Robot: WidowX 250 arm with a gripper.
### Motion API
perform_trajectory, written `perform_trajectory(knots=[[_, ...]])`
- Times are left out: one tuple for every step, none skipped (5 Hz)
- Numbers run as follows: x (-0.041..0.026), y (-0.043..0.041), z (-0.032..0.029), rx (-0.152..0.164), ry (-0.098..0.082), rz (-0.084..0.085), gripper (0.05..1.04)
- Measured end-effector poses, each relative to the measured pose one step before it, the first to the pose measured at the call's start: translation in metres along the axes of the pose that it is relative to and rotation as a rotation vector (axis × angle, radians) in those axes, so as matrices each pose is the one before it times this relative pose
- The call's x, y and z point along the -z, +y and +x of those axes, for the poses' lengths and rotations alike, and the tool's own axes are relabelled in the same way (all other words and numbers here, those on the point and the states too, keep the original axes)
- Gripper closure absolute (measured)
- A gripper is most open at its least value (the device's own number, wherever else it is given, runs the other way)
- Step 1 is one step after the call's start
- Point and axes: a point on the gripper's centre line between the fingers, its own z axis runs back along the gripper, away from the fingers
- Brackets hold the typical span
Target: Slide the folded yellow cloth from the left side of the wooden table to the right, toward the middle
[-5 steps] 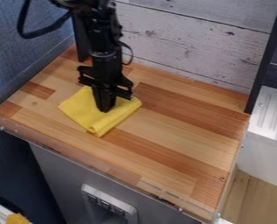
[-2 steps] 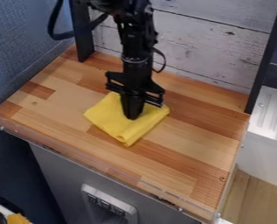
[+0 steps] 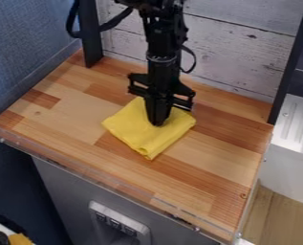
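Note:
The black gripper (image 3: 158, 122) points straight down at the middle of the wooden counter, with its fingertips together and low in a folded yellow cloth (image 3: 147, 139). It is shut on the cloth near the middle of its upper part. The cloth lies flat and roughly square, turned so that one corner points to the front edge. The gripper hides some of the cloth's back part.
A dark post (image 3: 90, 36) stands at the counter's back left, before a whitewashed plank wall (image 3: 243, 52). Another dark post rises at the back right. A clear rim (image 3: 70, 165) edges the front, and a white ridged surface (image 3: 297, 124) lies to the right.
The gripper and the yellow cloth have moved together to the right and slightly toward the front, the cloth sliding over the counter.

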Motion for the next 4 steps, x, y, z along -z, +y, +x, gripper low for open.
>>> perform_trajectory(knots=[[-0.00199, 0.00167, 0.00095, 0.0166, -0.0187, -0.0080, 1.020], [-0.00042, 0.02055, -0.00207, -0.0124, -0.0149, -0.0041, 1.020], [-0.00031, 0.02145, -0.00271, 0.0014, -0.0018, -0.0046, 1.020], [-0.00050, 0.01939, -0.00265, 0.0018, -0.0048, -0.0014, 1.020]])
